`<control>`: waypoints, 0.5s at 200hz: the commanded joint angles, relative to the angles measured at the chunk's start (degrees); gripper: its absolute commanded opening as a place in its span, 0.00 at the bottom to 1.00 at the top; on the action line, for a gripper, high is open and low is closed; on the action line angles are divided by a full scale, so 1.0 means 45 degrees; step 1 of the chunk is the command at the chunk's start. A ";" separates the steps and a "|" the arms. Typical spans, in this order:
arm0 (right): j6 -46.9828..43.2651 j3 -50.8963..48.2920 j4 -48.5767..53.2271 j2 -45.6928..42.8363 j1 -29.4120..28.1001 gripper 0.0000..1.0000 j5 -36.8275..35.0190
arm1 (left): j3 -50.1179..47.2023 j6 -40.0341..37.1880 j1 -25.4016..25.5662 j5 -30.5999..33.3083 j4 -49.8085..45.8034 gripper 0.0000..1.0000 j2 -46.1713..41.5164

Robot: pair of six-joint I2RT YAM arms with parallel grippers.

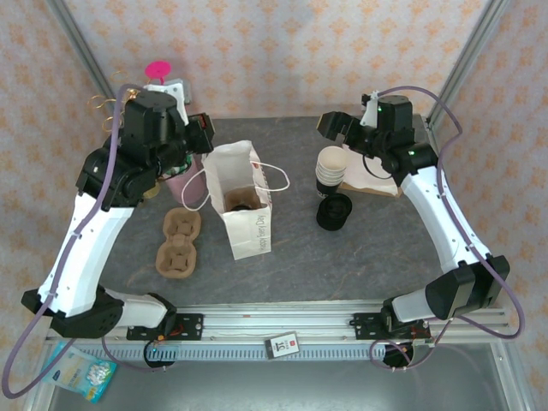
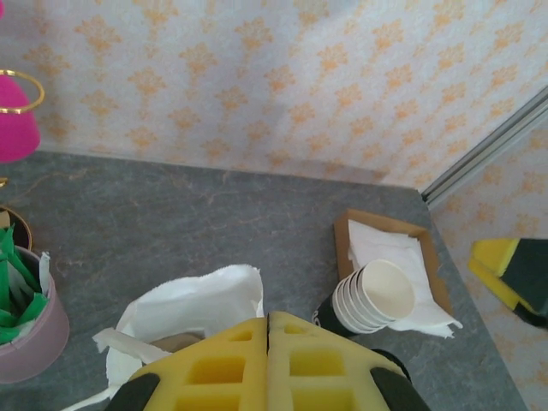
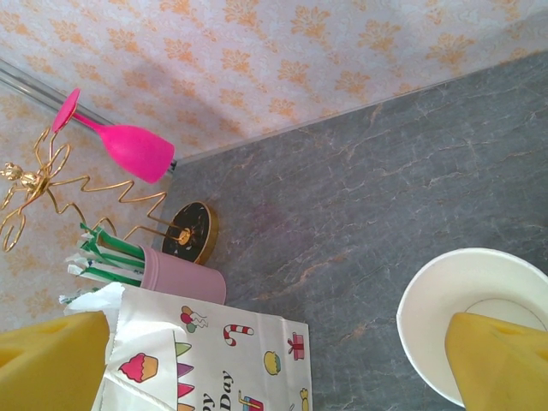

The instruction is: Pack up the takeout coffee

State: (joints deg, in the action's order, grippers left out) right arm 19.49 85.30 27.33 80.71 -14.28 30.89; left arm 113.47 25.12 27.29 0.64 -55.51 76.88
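You look to be at or near the end of packing. The white paper bag (image 1: 253,231) stands upright and open in the middle of the table. Down inside it, the top view shows a dark round top ringed in brown, which I take to be the takeout coffee (image 1: 242,203), though you cannot make out the cup's sides from here. Your left gripper (image 2: 267,366) hangs over the bag's far left edge with its yellow pads pressed together on a thin straw. Your right gripper (image 1: 336,128) is spread wide and empty, poised over the stack of lidless cups (image 1: 330,167) to the right of the bag. The stack of loose lids (image 1: 334,211) sits just to the near side of those cups. The pulp cup carrier (image 1: 178,244) lies on the table left of the bag, outside it. If the dark shape is the lidded cup, the main step is done. What remains for you is to confirm it sits upright and pull both arms clear.
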 commanded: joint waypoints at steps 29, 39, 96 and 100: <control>0.0054 -0.0205 -0.0429 -0.0221 0.0118 1.00 0.0055 | 0.2357 -0.0375 0.0070 0.0150 -0.0852 0.00 0.0109; 0.0052 -0.0222 -0.0429 -0.0220 0.0116 1.00 0.0048 | 0.2317 -0.0239 0.0116 -0.0108 -0.0821 0.00 0.0020; 0.0069 -0.0351 -0.0428 -0.0279 0.0120 1.00 0.0029 | 0.0072 0.0040 0.0238 -0.0549 -0.0479 0.00 -0.0693; 0.0073 -0.0360 -0.0447 -0.0297 0.0123 1.00 0.0029 | -0.0134 0.0042 0.0237 -0.0517 -0.0446 0.00 -0.0712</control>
State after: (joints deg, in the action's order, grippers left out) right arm 19.51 84.51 27.29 80.71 -14.17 30.92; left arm 116.62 24.60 28.10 -1.30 -56.93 73.78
